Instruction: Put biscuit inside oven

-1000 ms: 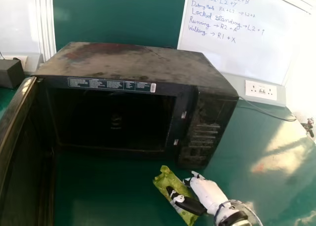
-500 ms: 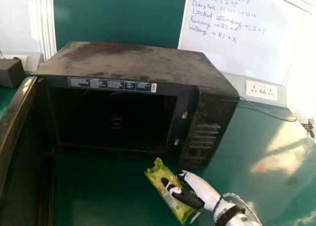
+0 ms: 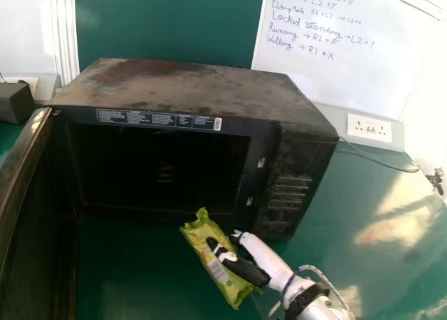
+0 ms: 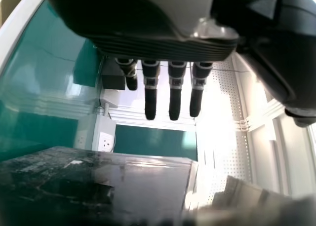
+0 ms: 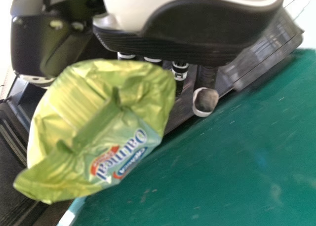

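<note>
Since the oven (image 3: 188, 89) has its door (image 3: 31, 208) swung wide, presumably to leave the mouth clear, I see in the head view the biscuit packet (image 3: 198, 235) tilted just before it. The right hand (image 3: 241, 268) clasps it round the middle, thumb across the wrapper, likely so the far end can enter first. At the left wrist, the left hand (image 4: 150, 95) has straight fingers and holds nothing, perhaps unneeded. The right wrist view shows the packet bulging from a seemingly secure grasp.
</note>
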{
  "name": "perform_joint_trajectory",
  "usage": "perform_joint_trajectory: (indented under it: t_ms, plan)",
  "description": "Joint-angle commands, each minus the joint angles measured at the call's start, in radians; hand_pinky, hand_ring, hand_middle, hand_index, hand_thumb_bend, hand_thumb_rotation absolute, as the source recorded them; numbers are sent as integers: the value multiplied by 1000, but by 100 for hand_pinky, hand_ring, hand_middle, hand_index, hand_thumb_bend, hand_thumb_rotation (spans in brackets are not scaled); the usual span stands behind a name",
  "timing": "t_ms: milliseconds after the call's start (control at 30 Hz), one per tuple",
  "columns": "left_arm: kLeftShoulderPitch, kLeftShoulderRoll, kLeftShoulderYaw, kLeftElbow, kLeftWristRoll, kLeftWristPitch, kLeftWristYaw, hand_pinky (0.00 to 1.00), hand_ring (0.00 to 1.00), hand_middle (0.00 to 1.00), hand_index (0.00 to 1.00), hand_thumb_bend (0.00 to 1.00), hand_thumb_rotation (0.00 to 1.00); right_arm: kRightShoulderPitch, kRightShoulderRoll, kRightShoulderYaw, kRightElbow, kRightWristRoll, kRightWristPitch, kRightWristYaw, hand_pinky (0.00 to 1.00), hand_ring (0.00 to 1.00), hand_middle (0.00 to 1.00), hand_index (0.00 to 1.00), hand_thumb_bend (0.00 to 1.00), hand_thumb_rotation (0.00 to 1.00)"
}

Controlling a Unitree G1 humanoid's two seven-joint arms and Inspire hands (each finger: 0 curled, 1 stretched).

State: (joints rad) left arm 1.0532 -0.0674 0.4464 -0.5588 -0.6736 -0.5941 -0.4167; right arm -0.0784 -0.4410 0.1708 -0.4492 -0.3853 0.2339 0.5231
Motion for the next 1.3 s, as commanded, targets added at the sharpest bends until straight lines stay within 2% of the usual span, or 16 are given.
perform_joint_trajectory:
  t_ms: [0, 100, 333, 567, 767, 900, 1100, 1267]
  plan:
    - [2, -10, 0, -8, -3, 7, 4, 76, 83, 87, 87, 73, 86, -38, 10, 18, -9, -3, -4, -13, 0, 0, 46, 48, 52, 0]
    - [-2, -10, 3, -4, 7, 2, 6, 76, 84, 87, 87, 74, 87, -64, 25, 38, -6, -4, 6, -14, 0, 0, 46, 48, 52, 0]
    - [-11, -9, 6, 5, 17, -9, 0, 81, 86, 88, 86, 73, 82, -132, 75, 73, 46, 2, -5, -47, 0, 0, 46, 48, 51, 0]
    - [-6, -12, 2, 0, 18, -5, 3, 79, 85, 87, 87, 73, 80, -213, 104, 105, 106, -25, 6, -65, 0, 0, 46, 48, 51, 0]
    - [-5, -13, -1, 1, 14, -2, 1, 79, 85, 87, 86, 71, 76, -272, 146, 131, 178, -25, -29, -100, 0, 0, 45, 48, 51, 0]
    - [-9, -12, -3, 8, 2, -4, -8, 72, 81, 85, 85, 73, 79, -313, 167, 152, 220, -47, -37, -126, 0, 0, 46, 48, 52, 0]
    - [-6, -15, -4, 4, 2, 1, -5, 68, 78, 83, 84, 75, 81, -368, 180, 169, 279, -85, -48, -150, 0, 0, 46, 48, 52, 0]
    - [0, -18, -6, -1, 4, 5, -3, 55, 69, 79, 84, 76, 84, -426, 183, 182, 349, -120, -52, -159, 0, 0, 46, 48, 52, 0]
